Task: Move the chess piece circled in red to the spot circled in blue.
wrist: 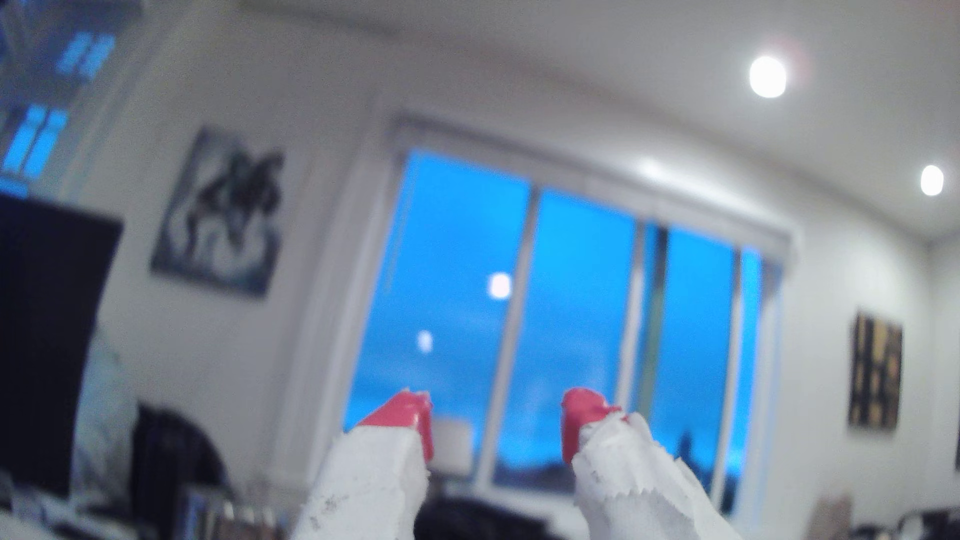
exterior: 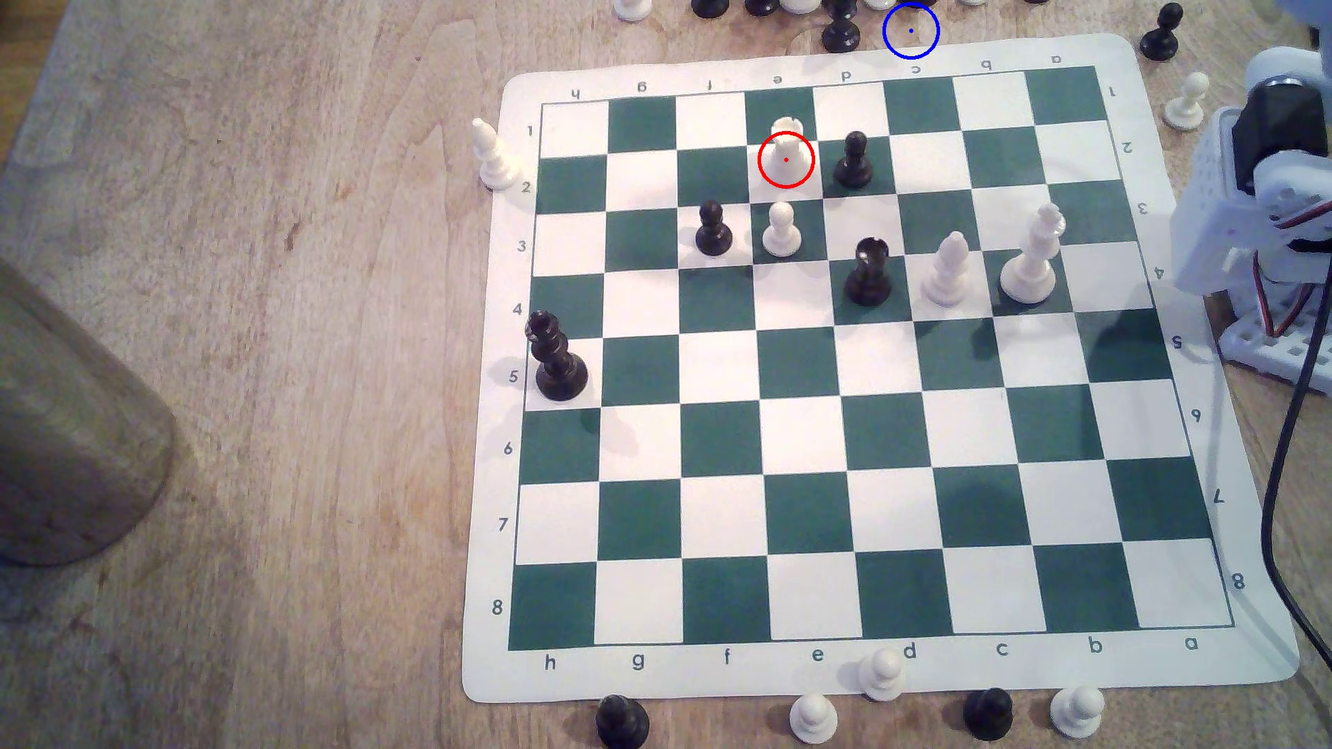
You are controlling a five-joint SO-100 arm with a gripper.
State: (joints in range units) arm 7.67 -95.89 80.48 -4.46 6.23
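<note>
Near the far edge of the chessboard (exterior: 850,677) | white rook (exterior: 786,151) stands upright, beside a black pawn (exterior: 854,162) | blue-circled spot (exterior: 911,30) on bare table (exterior: 288,360), beyond that edge | tool (wrist: 497,423) spread, nothing between its red tips, facing a window (wrist: 545,332).

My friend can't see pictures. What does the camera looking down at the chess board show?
A green and white chess board lies on a wooden table, with a small white rook ringed in red near its far edge. A blue circle marks bare wood beyond the board. The white robot arm sits at the exterior view's right.
</note>
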